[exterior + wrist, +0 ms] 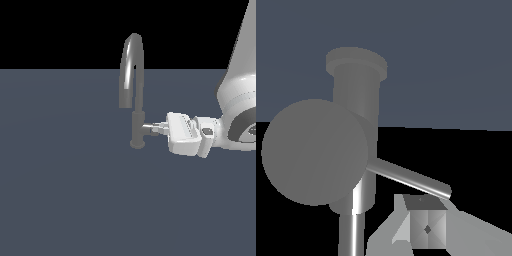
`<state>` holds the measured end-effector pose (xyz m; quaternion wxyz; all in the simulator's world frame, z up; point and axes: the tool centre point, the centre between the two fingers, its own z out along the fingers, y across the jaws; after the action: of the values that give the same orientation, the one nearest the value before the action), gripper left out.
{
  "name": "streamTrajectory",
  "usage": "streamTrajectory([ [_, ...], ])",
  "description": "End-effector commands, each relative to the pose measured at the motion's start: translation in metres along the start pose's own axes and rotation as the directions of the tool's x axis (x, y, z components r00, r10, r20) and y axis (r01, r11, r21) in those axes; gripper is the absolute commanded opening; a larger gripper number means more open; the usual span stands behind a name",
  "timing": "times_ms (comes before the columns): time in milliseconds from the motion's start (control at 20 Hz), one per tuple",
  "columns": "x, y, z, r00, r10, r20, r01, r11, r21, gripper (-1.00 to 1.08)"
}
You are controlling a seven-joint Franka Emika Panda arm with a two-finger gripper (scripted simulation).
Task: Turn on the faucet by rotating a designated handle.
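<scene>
The faucet [136, 90] is a grey metal gooseneck whose arched spout [131, 55] rises over a slim column on a small round base [136, 144]. The handle [149, 128], a short stub, juts from the column toward the exterior view's right. In the wrist view its round end face [313, 150] fills much of the frame, and a thin lever [408, 177] runs out from it. My gripper [158, 129] comes in level from the exterior view's right, right at the stub's end. Its fingertips [425, 227] lie together beside the lever's tip, shut on nothing. Whether they touch the lever is unclear.
The faucet stands on a flat dark blue-grey floor [75, 200]. My white arm [240, 95] fills the exterior view's right edge. Nothing else stands in either view.
</scene>
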<state>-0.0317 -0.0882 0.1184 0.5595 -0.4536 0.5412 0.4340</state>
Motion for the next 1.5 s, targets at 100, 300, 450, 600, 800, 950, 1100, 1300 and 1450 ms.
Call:
streamTrajectory([
  [100, 0.019, 0.005, 0.000, 1.000, 0.012, -0.001, -0.012, 1.000, 0.000, -1.00],
  [300, 0.043, 0.012, 0.000, 1.000, 0.029, -0.002, -0.029, 1.000, 0.000, -1.00],
  [450, 0.027, 0.002, 0.000, 1.000, -0.004, 0.004, 0.004, 1.000, -0.003, -1.00],
  [600, 0.041, 0.001, 0.000, 1.000, 0.006, 0.002, -0.006, 1.000, -0.002, -1.00],
  [800, 0.059, 0.000, 0.000, 1.000, 0.020, 0.000, -0.020, 1.000, -0.002, -1.00],
  [950, 0.072, -0.001, 0.000, 1.000, 0.029, -0.002, -0.029, 1.000, -0.001, -1.00],
  [1100, 0.046, -0.010, -0.002, 1.000, -0.013, 0.016, 0.013, 1.000, -0.011, -1.00],
  [1300, 0.060, -0.015, -0.001, 1.000, 0.000, 0.011, 0.000, 1.000, -0.008, -1.00],
  [1450, 0.070, -0.019, -0.001, 1.000, 0.010, 0.007, -0.010, 1.000, -0.006, -1.00],
])
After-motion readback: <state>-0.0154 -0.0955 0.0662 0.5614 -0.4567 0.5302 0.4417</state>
